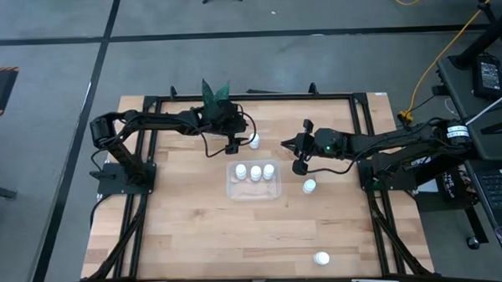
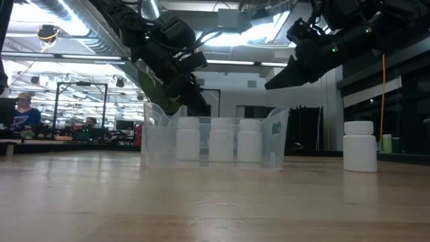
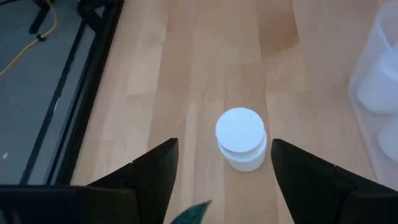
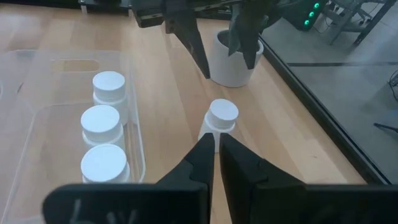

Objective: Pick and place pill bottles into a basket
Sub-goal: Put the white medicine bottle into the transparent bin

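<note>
the left gripper hangs with its fingers spread wide, and a pill bottle stands upright on the table just ahead of the gap between them, untouched. the clear basket lies just below and to the side of this gripper, with three pill bottles upright in a row inside it. a white plant pot stands just behind the left gripper.

the right gripper hovers on the far side of the basket, its fingers drawn almost together with nothing between them. the same loose bottle stands just beyond its tips. another bottle stands on the table just beside this gripper, outside the basket. one more sits well apart, near the table's front edge.
</note>
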